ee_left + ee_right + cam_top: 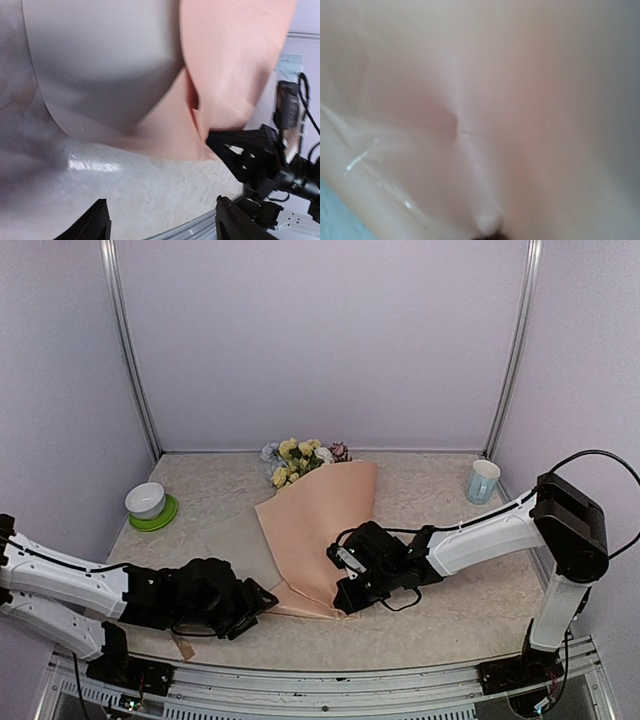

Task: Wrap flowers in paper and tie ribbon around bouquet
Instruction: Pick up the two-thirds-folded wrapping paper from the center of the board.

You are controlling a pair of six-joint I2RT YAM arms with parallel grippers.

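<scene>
The peach-pink paper point(318, 535) lies folded over the flowers point(298, 458) as a cone, and only the blue, yellow, white and pink blooms show at its far end. My right gripper point(343, 598) is shut on the paper's near tip. In the right wrist view blurred paper point(485, 115) fills the frame and creases toward the jaws. My left gripper point(262, 600) stands open just left of that tip, with bare table between its fingertips point(97, 220). The left wrist view shows the paper point(220, 65) and the right gripper point(216, 140) at its corner. A tan bit of ribbon point(183, 646) pokes out under the left arm.
A white bowl on a green saucer point(150, 505) sits at the left. A pale blue cup point(483, 480) stands at the back right. Metal frame posts point(130, 350) rise at the back corners. The table's front rail point(200, 227) runs close below the left gripper.
</scene>
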